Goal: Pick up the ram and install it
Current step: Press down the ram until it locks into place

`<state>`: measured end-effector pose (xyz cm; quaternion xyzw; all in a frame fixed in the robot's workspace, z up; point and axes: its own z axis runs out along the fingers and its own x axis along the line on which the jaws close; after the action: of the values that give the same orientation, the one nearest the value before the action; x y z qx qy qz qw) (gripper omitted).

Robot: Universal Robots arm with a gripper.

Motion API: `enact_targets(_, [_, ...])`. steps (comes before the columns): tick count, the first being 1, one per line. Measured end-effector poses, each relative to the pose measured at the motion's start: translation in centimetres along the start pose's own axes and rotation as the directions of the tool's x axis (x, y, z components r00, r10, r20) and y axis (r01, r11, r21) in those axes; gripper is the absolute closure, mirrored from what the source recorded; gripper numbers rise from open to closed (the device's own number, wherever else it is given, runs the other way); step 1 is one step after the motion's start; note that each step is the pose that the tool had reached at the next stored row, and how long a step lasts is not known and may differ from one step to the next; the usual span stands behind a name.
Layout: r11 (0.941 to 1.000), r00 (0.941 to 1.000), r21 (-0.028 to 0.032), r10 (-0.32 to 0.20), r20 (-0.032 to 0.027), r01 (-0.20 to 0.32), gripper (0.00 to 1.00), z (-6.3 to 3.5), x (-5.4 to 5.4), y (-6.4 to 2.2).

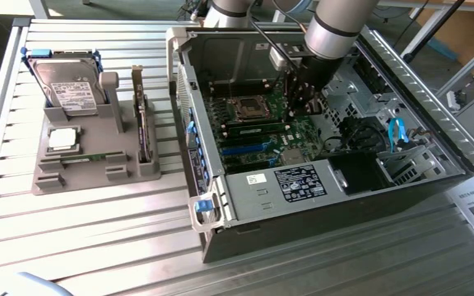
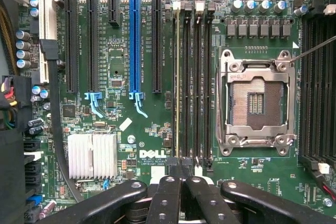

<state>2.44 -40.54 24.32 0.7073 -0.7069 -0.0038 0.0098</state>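
The ram (image 2: 177, 77) stands edge-up in one of the black memory slots beside the processor socket (image 2: 256, 103). In the exterior view the ram (image 1: 253, 130) is a thin green stick lying across the motherboard inside the open computer case (image 1: 402, 185). My gripper (image 2: 181, 167) is shut, its two black fingertips pressed together right over the near end of that slot row with nothing between them. Whether they touch the stick I cannot tell. From outside, the gripper (image 1: 296, 113) hangs below the silver arm, deep in the case and just to the exterior view's right of the stick.
A grey holder (image 1: 52, 182) on the slatted table at the exterior view's left carries a hard drive (image 1: 71, 89), a square silver processor chip (image 1: 62, 139) and an upright expansion card (image 1: 142, 132). Case walls, the drive cage (image 1: 369, 172) and cables crowd the arm.
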Motion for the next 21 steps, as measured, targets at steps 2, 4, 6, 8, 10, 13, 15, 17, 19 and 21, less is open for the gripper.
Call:
enact_targets(2, [1.0, 1.0, 0.0, 0.0, 0.0001, 0.0, 0.9, 0.0, -0.06, 0.0])
enact_targets(4, [1.0, 1.0, 0.0, 0.0, 0.0001, 0.0, 0.9, 0.0, -0.06, 0.0])
enact_targets(6, [1.0, 1.0, 0.0001, 0.0, 0.0003, 0.0, 0.9, 0.04, -0.07, 0.0])
enact_targets(8, [1.0, 1.0, 0.0001, 0.0, 0.0007, 0.0, 0.9, 0.13, -0.07, 0.0])
enact_targets(10, [1.0, 1.0, 0.0, 0.0, 0.0009, 0.0, 0.9, 0.22, -0.07, 0.0])
enact_targets(13, [1.0, 1.0, 0.0, 0.0, 0.0013, 0.0, 0.9, 0.38, -0.07, -0.01])
enact_targets(15, [1.0, 1.0, 0.0, 0.0, 0.0013, 0.0, 0.9, 0.42, -0.07, -0.01])
enact_targets(17, [1.0, 1.0, 0.0, 0.0, 0.0012, 0.0, 0.9, 0.42, -0.07, -0.01])
enact_targets(19, [1.0, 1.0, 0.0001, 0.0, 0.0016, 0.0, 0.9, 0.48, -0.07, -0.02])
enact_targets(21, [1.0, 1.0, 0.0, 0.0, 0.0015, 0.0, 0.9, 0.53, -0.07, -0.02])
